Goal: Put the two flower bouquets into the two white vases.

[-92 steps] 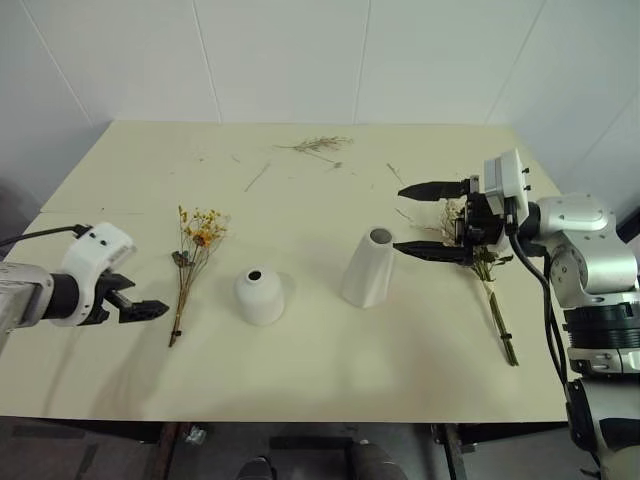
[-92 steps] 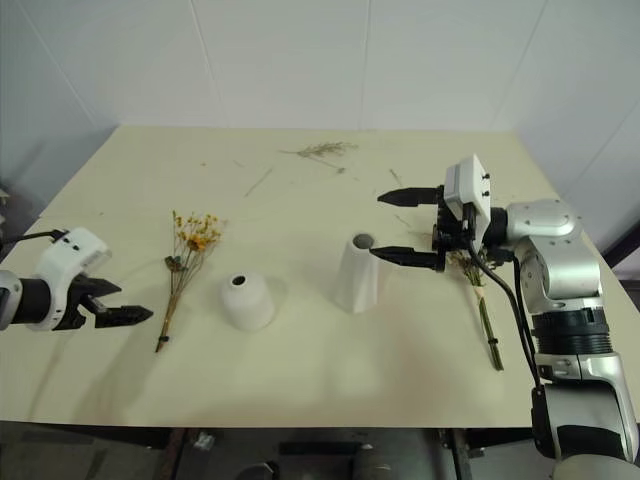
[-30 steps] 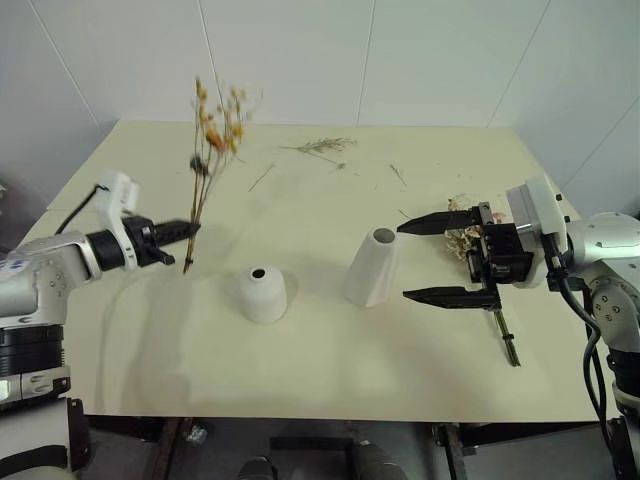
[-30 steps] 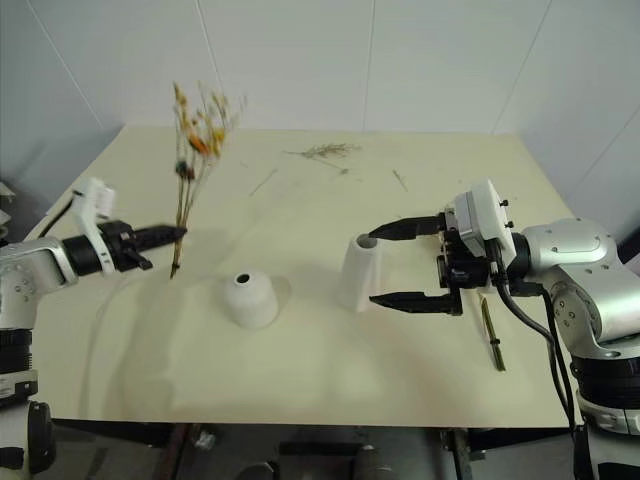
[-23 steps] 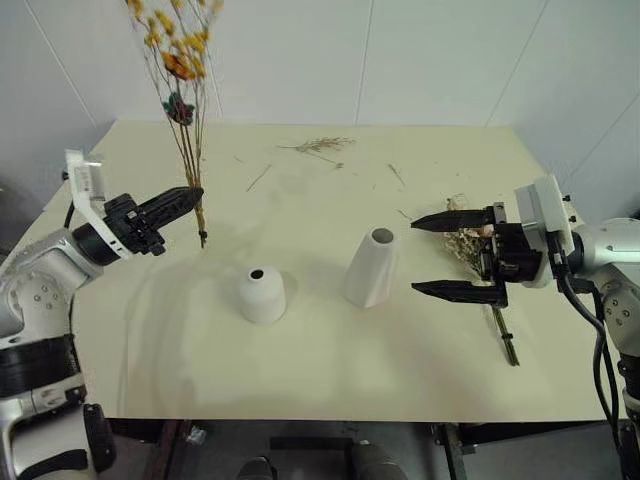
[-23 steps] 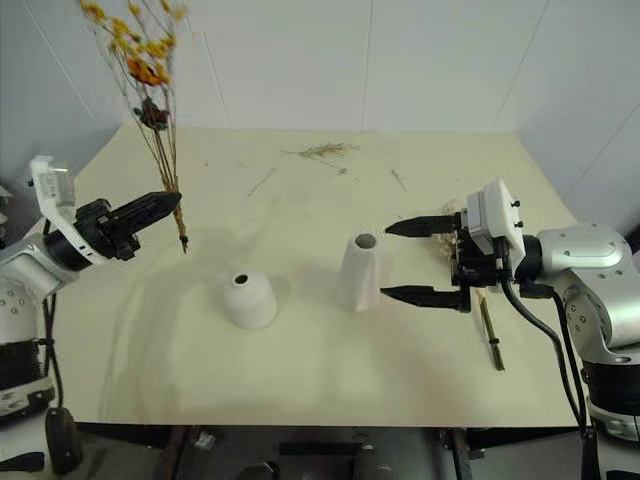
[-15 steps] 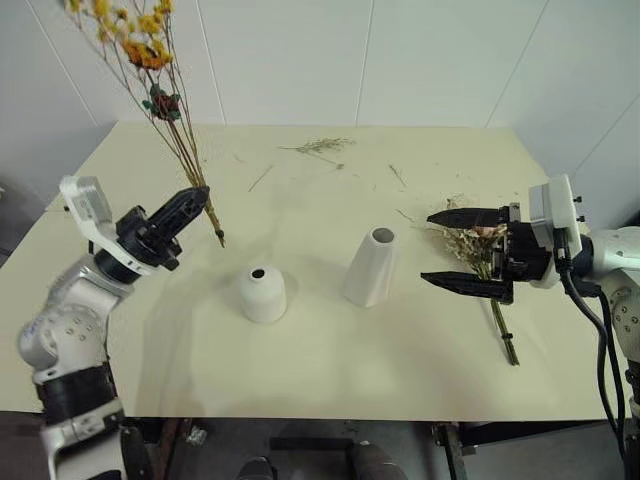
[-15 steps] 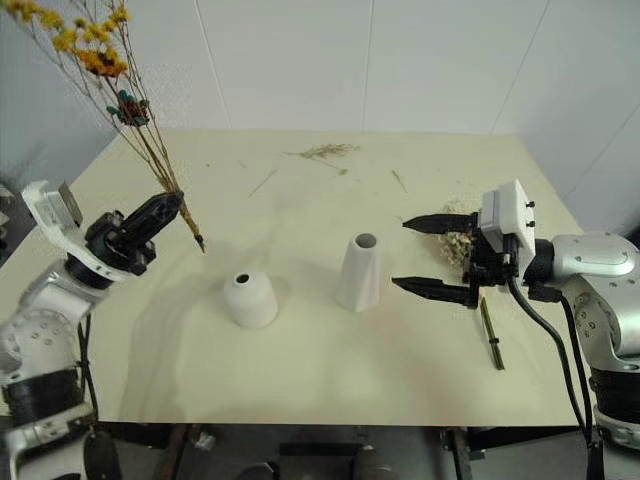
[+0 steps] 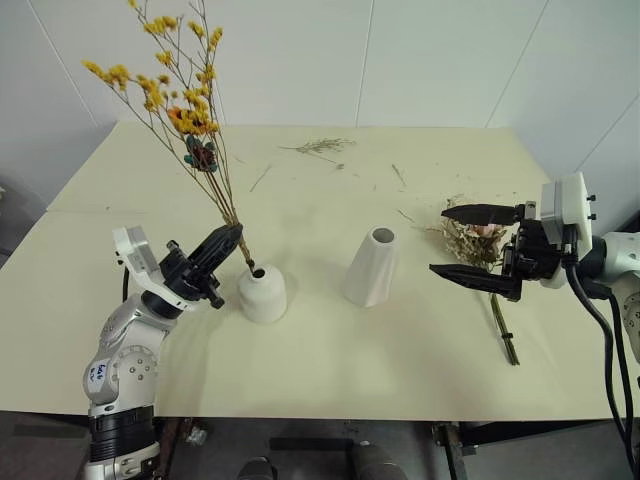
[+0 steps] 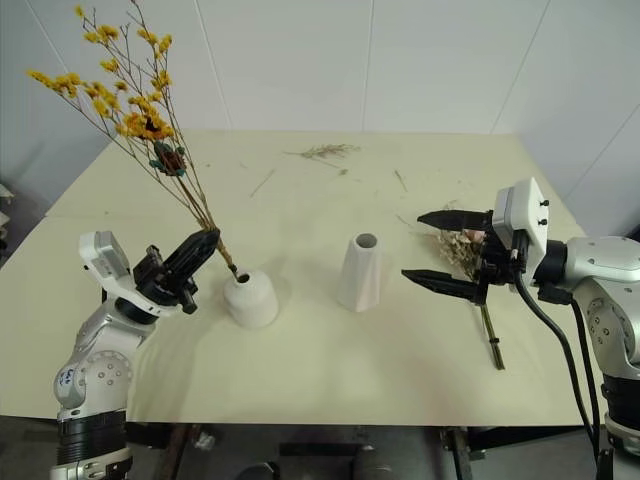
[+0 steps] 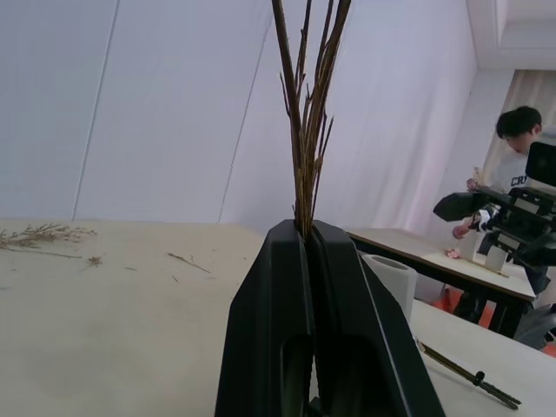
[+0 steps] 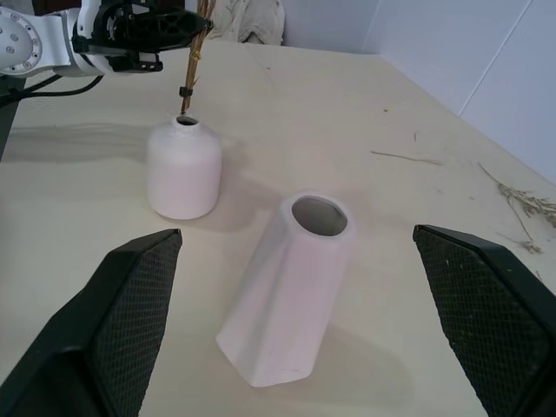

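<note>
Squat vase [image 9: 262, 293] left of tall vase [image 9: 370, 267]; rose bouquet [image 9: 478, 250] right.

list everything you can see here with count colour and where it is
yellow bouquet: 1, yellow blossoms on thin brown stems, held upright, stem ends at the mouth of the short vase
short vase: 1, white, left of table centre
tall vase: 1, white, table centre, to the right of the short vase
rose bouquet: 1, pink and whitish heads, green stems, lying near the table's right edge
dried twigs: several, brown, scattered at the far side of the table
table: 1, cream
person: 1, at another table in the background
left gripper: 1, black, shut on the yellow bouquet stems
right gripper: 1, black, open, over the rose bouquet
</note>
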